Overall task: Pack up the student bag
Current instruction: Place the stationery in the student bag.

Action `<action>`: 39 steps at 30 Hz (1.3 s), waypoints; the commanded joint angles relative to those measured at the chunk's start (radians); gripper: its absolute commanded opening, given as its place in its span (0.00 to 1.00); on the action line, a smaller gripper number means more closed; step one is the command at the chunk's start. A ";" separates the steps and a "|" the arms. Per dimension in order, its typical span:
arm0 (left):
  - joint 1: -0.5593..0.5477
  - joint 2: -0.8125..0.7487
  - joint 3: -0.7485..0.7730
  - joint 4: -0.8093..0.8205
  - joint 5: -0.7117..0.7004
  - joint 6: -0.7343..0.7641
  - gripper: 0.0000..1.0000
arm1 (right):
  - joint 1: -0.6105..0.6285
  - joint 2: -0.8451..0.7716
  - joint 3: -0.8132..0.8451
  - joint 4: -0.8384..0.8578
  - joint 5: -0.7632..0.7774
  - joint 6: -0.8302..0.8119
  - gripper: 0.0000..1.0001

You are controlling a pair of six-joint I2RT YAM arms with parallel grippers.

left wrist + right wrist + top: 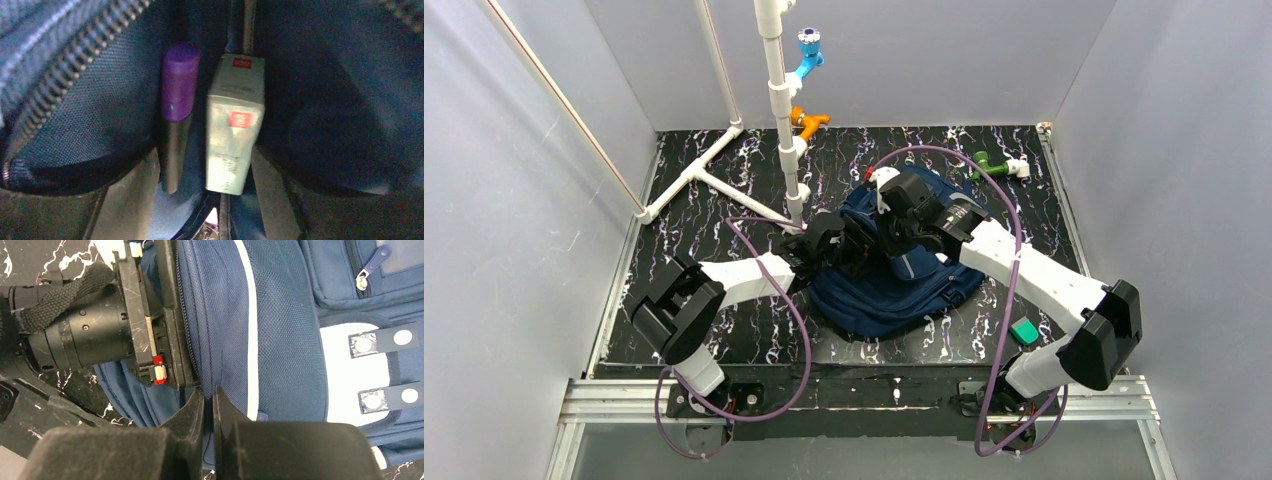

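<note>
Black marbled table [724,200]: bag [894,285] lies mid-table, judged part packed.
Left gripper [204,152] sits open inside the bag, with tube [176,90] and box [234,125] lodged there. Right gripper [208,392] is clamped on the bag's edge. Green piece [992,166] lies outside; zip unclosed.

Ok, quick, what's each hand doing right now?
Left hand: open inside the bag, purple tube and white box between its fingers.
Right hand: closed on the bag's fabric.
</note>
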 commanded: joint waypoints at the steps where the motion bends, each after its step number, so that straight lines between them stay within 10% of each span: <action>1: 0.004 -0.067 -0.013 -0.006 -0.019 0.007 0.68 | 0.001 -0.048 0.016 0.097 -0.064 0.019 0.01; 16: -0.002 -0.402 -0.176 -0.186 -0.074 0.130 0.70 | -0.015 -0.008 0.038 0.062 -0.070 0.042 0.01; 23: 0.002 -0.741 -0.183 -0.483 -0.222 0.353 0.84 | -0.036 0.004 0.011 -0.013 -0.093 0.059 0.65; 31: 0.021 -0.878 -0.133 -0.652 -0.237 0.481 0.90 | -0.195 -0.202 -0.058 -0.167 0.158 0.184 0.98; 39: 0.022 -0.869 -0.109 -0.621 -0.120 0.487 0.90 | -0.635 -0.532 -0.400 -0.340 0.402 0.566 0.98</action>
